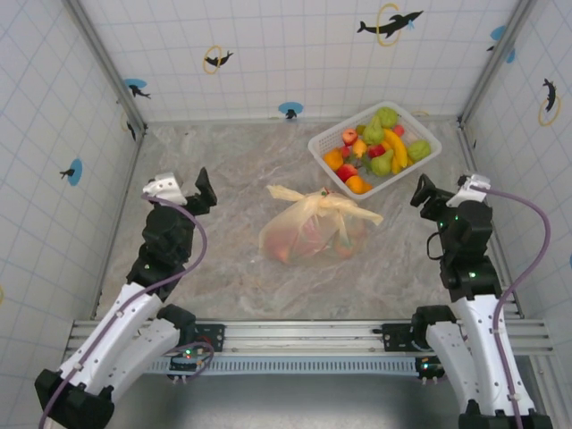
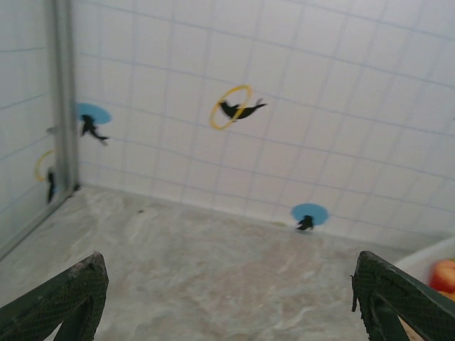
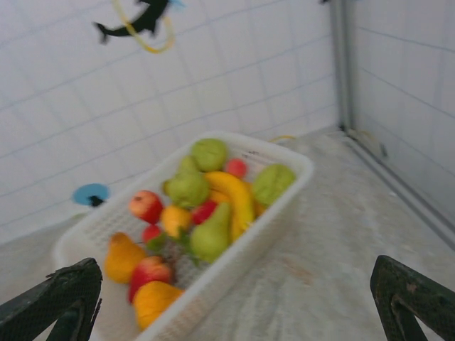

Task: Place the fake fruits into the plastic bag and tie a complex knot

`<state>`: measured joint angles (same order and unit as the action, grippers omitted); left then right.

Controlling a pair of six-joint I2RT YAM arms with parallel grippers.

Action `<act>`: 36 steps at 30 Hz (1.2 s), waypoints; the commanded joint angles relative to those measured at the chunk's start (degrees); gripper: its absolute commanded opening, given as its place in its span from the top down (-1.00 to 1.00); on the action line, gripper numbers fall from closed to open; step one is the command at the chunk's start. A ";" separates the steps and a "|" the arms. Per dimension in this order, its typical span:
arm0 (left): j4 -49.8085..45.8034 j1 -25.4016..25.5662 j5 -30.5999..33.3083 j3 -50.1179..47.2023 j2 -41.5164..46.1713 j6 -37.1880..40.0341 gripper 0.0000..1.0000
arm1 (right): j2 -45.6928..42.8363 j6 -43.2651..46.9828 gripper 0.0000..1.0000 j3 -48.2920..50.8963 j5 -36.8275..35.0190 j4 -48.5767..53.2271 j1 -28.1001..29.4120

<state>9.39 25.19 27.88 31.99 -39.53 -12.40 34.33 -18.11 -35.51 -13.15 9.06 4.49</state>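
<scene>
Left gripper (image 1: pixel 206 190) and right gripper (image 1: pixel 422 192) stand open, empty, at nine and three o'clock of the centred plastic bag (image 1: pixel 313 223); its knot (image 1: pixel 323 204), if slack, may unravel and spill the fake fruits (image 1: pixel 290 250).

My translucent cream-yellow plastic bag (image 1: pixel 308 234) lies mid-counter (image 1: pixel 223 161), between my left end effector (image 1: pixel 205 191) and right end effector (image 1: pixel 420 191), its twisted knot (image 1: pixel 323 204) on top. Behind it, rightwards: white lattice plastic basket (image 1: pixel 323 143), glossy toy fruits (image 1: pixel 380 147) inside.

White tiled walls (image 1: pixel 268 54) with dolphin stickers (image 1: pixel 391 22), grey marbled floor (image 1: pixel 223 268), metal corner posts (image 1: pixel 105 58).
</scene>
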 commanded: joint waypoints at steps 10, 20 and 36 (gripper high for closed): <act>6.24 -8.63 5.48 -11.65 -6.22 -3.95 -0.88 | 19.99 0.44 -1.00 14.06 -20.78 -25.75 -0.83; 12.83 -14.92 -2.68 -13.81 -14.68 -2.35 -0.91 | 37.70 7.72 -1.00 17.60 -15.03 -51.87 -1.24; 45.87 -20.74 -19.40 -16.60 -34.52 15.43 -0.94 | 49.87 11.25 -1.00 18.88 -6.49 -68.93 -3.27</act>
<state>45.39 5.06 13.15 16.08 -71.50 -1.30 84.51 -7.03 -16.10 -20.64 -55.96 1.39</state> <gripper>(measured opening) 0.968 0.999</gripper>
